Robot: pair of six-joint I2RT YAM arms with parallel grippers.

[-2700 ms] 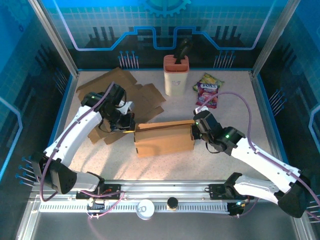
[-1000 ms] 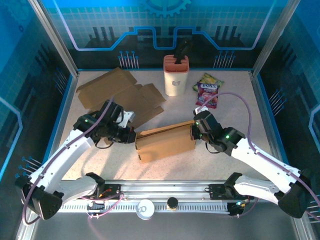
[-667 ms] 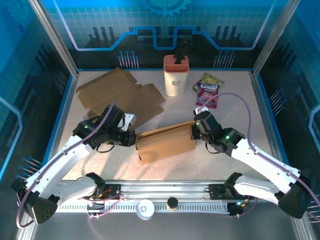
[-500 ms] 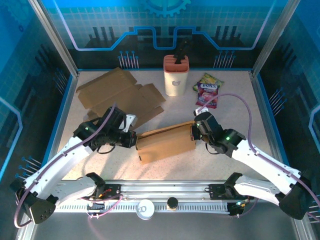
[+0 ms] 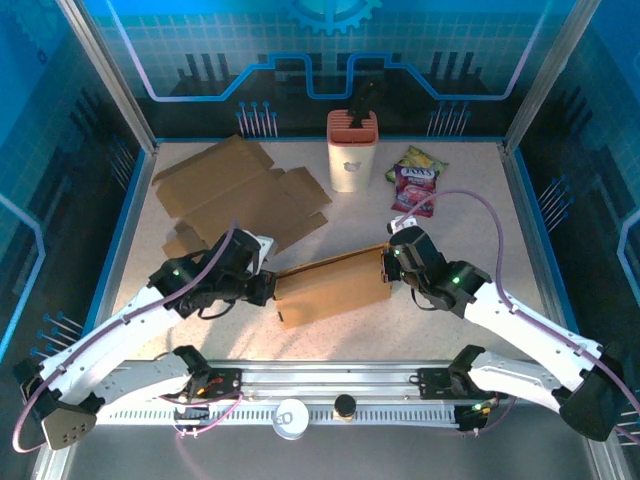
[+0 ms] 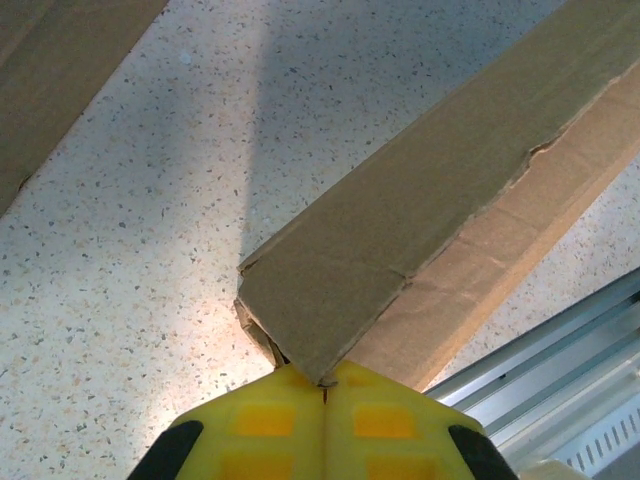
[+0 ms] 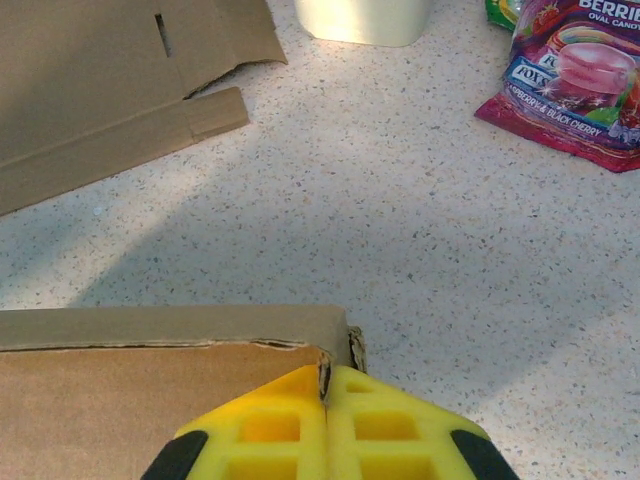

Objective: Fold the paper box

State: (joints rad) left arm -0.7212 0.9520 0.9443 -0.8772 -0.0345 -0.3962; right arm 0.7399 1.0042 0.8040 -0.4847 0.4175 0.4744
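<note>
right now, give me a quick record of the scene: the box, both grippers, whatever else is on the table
box: brown cardboard box, partly folded, lying skewed on the speckled table
left: left gripper shut on the box's left corner
right: right gripper shut on the box's right end edge
spare: flat brown cardboard sheet, back left, apart from the box
others: cream knife block; purple snack pouch, both at the back

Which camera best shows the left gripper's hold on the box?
Left wrist view: the shut left gripper pinches a corner of the box in close-up. The top view shows that pinch small; the right wrist view shows the box's other end.
</note>
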